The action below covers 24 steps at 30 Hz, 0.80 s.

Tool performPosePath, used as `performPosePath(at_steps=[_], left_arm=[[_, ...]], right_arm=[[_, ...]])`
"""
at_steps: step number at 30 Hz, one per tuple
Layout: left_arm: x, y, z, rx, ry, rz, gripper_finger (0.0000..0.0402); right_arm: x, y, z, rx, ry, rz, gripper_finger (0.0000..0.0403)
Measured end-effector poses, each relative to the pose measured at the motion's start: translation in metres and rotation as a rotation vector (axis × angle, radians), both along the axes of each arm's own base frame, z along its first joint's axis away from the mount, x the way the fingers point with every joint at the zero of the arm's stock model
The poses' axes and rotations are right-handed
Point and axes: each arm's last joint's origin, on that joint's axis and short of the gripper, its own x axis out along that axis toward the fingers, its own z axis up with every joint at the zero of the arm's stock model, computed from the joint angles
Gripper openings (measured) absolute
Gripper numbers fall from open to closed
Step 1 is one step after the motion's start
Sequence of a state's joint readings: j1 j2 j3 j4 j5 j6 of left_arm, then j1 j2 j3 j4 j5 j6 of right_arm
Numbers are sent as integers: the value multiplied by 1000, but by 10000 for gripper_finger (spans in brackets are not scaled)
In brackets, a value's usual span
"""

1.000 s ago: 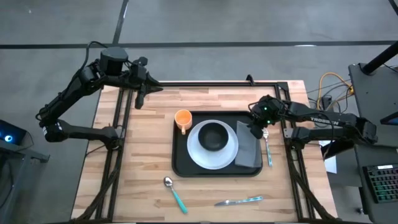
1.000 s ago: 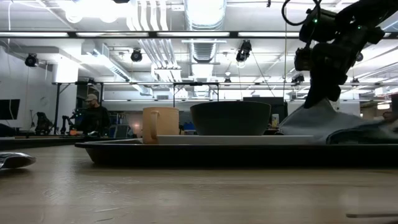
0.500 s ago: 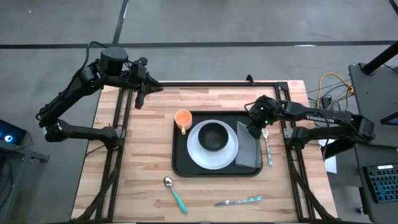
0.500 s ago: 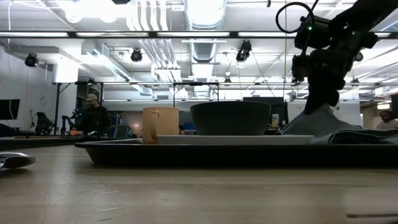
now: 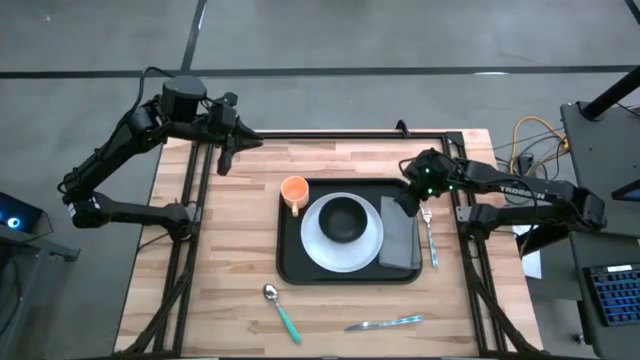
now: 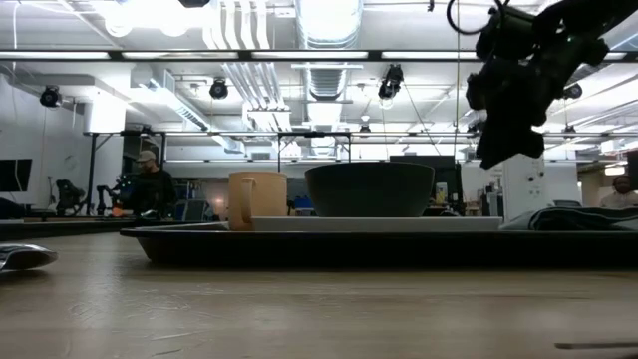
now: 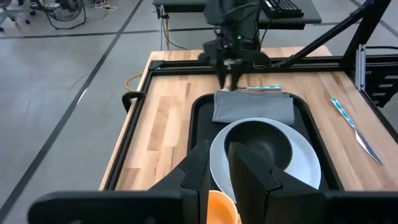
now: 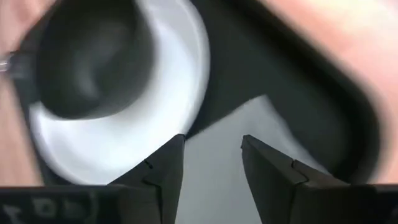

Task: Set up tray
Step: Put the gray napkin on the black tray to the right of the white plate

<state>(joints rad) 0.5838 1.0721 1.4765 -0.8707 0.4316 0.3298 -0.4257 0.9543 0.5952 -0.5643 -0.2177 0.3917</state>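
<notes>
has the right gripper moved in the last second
Yes. The right gripper has risen off the grey napkin; in the low view it now hangs clear above the tray, fingers open.

Black rimmed tray (image 5: 290,262) lies flat mid-table, seemingly level.

Black tray (image 5: 290,262), orange cup (image 5: 294,190)

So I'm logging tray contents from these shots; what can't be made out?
- Low view: the tray rim hides what lies flat on it; the spoon is cut by the edge.
- Right wrist view: the right gripper blocks part of the gray napkin; all blurred.
- High view: the cup contents too small.
</notes>
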Motion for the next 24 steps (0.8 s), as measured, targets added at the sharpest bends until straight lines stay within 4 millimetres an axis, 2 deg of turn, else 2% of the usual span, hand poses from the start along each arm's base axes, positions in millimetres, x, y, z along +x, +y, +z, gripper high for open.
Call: performPosePath(at_steps=[6,10,13,18,24], left_arm=[[0,0,0,0,0,0,43],[0,0,0,0,1,0,43],[0,0,0,-1,1,0,43],[0,0,0,0,1,0,43],[0,0,0,0,1,0,43]], right_arm=[[10,39,0,133,19,89,140],[11,72,-3,215,65,171,129],[9,88,-6,245,97,185,124],[7,107,-15,303,163,184,119],[14,113,-26,277,197,140,112]])
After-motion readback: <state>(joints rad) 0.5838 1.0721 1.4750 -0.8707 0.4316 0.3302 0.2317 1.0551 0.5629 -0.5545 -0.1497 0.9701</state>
